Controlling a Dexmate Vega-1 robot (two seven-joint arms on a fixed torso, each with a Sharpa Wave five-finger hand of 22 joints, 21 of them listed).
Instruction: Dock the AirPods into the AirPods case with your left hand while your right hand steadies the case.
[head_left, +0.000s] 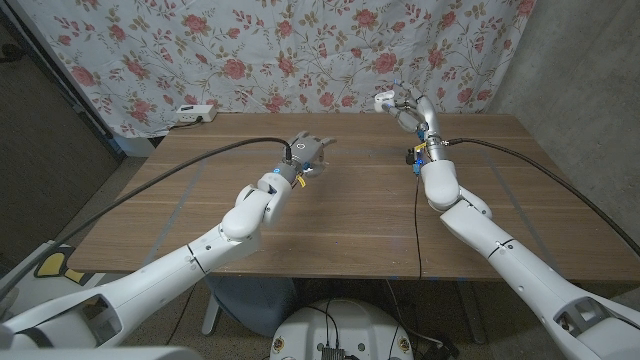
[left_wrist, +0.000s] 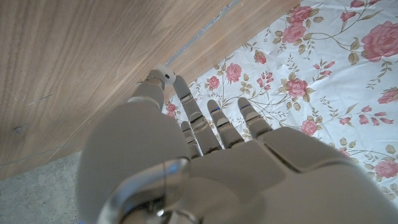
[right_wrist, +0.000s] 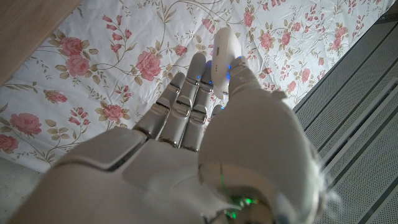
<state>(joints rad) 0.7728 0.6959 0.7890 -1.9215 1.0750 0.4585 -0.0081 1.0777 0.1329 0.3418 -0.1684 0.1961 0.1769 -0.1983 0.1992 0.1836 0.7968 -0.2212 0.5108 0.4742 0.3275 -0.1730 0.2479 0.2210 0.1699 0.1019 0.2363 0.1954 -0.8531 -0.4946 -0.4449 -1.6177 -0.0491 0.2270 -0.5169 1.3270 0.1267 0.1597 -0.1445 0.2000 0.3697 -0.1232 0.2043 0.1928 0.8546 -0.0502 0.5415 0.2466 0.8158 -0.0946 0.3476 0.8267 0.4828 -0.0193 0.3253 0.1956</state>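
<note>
Left hand (head_left: 305, 153): it hovers low over the middle of the wooden table (head_left: 350, 225), palm down. In the left wrist view, a small white rounded piece, judged to be an AirPod (left_wrist: 165, 75), is pinched at the tips of the thumb and the first finger. The other fingers (left_wrist: 214, 121) reach forward, slightly apart. Only the end of the earbud shows, so which way its stem points cannot be told.

Right hand (head_left: 408, 108): it is raised near the table's far edge. It holds the AirPods case (right_wrist: 221, 53), a smooth white oblong body, between the thumb and the closed-up fingers. The long axis of the case runs roughly along those fingers, and its free end stands beyond the fingertips. Whether the lid is open, and which way the sockets face, cannot be told.

Governing relation: from the left hand, the case lies out to the right, farther forward and higher up. The two hands are well apart, with bare table below the gap between them.

Judgement: docking has not begun. The next move must close this gap, either by carrying the earbud to the right and forward or by bringing the case in toward the left hand. The stem must then be aligned with a socket.

Risk: the fingertip pinch is shallow, so the earbud may twist or slip during travel.
</note>
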